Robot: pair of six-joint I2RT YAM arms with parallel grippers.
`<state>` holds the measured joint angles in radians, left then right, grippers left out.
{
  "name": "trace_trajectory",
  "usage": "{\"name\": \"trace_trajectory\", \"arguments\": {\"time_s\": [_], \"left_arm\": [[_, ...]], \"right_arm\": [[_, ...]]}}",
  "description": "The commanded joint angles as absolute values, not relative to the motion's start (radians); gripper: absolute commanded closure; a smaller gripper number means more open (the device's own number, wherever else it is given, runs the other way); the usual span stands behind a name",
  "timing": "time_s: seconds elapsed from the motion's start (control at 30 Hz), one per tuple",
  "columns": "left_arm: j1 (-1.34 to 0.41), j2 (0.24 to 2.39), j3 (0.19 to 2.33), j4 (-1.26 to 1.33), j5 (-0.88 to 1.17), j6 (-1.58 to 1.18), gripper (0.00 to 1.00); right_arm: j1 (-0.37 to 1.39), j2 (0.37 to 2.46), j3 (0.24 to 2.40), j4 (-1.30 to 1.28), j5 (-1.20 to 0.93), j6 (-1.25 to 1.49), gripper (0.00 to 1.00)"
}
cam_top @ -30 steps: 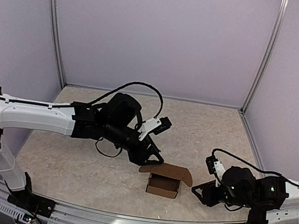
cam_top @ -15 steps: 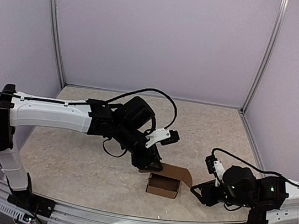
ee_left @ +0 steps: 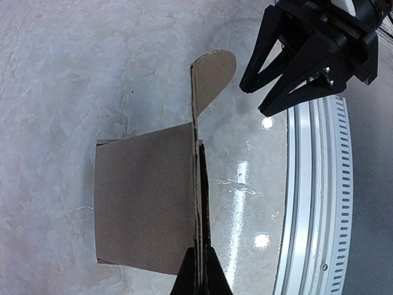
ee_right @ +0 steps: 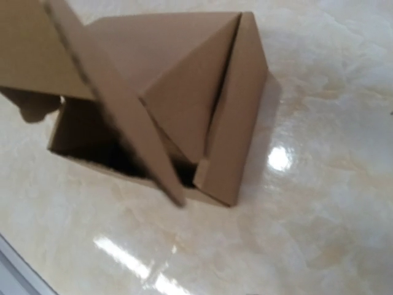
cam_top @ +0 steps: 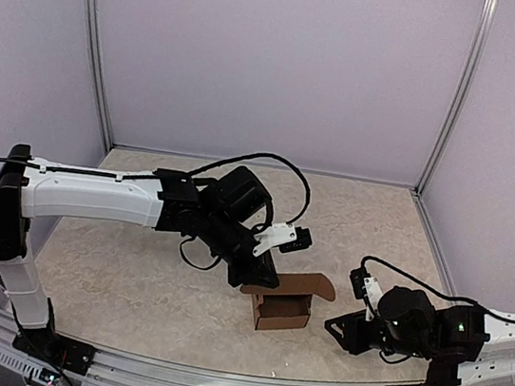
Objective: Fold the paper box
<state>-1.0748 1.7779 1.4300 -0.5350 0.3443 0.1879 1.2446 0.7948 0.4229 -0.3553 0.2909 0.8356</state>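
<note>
The paper box (cam_top: 282, 314) was pictured on the table (cam_top: 130, 281), between the two grippers, with its long axis running left to right and its mouth uncovered. The left gripper (cam_top: 261, 274) was seen clamped on the left end of the raised lid flap (cam_top: 298, 283) (in the wrist view, the thin cardboard edge was pinched between closed fingers), so that arm was the one in contact. The right gripper (cam_top: 339, 325) was held low, just off the box's right end and apart from it, with its fingers parted and nothing between them. The lid was judged ready to be swung toward the near side, over the mouth, with the right end left to the nearer right arm.
</note>
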Motion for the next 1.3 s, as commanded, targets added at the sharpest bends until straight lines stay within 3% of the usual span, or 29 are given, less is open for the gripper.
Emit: {"name": "trace_trajectory", "arguments": {"time_s": [0.0, 0.2, 0.37, 0.83, 1.27], "left_arm": [[-1.081, 1.781, 1.403, -0.556, 0.324, 0.184, 1.0], [-1.084, 1.749, 1.345, -0.536, 0.293, 0.153, 1.0], [-1.084, 1.718, 1.296, -0.503, 0.261, 0.116, 1.0], [-1.077, 1.675, 1.263, -0.482, 0.227, 0.086, 1.0], [-1.077, 1.668, 1.255, -0.462, 0.229, 0.074, 1.0]], "right_arm": [[1.219, 0.806, 0.378, -0.247, 0.279, 0.853, 0.72], [1.134, 0.833, 0.349, -0.117, 0.259, 0.842, 0.83], [1.056, 0.914, 0.35, -0.006, 0.194, 0.806, 1.0], [1.014, 1.203, 0.38, 0.32, 0.078, 0.797, 1.0], [1.015, 1.323, 0.431, 0.423, 0.017, 0.776, 1.0]]}}
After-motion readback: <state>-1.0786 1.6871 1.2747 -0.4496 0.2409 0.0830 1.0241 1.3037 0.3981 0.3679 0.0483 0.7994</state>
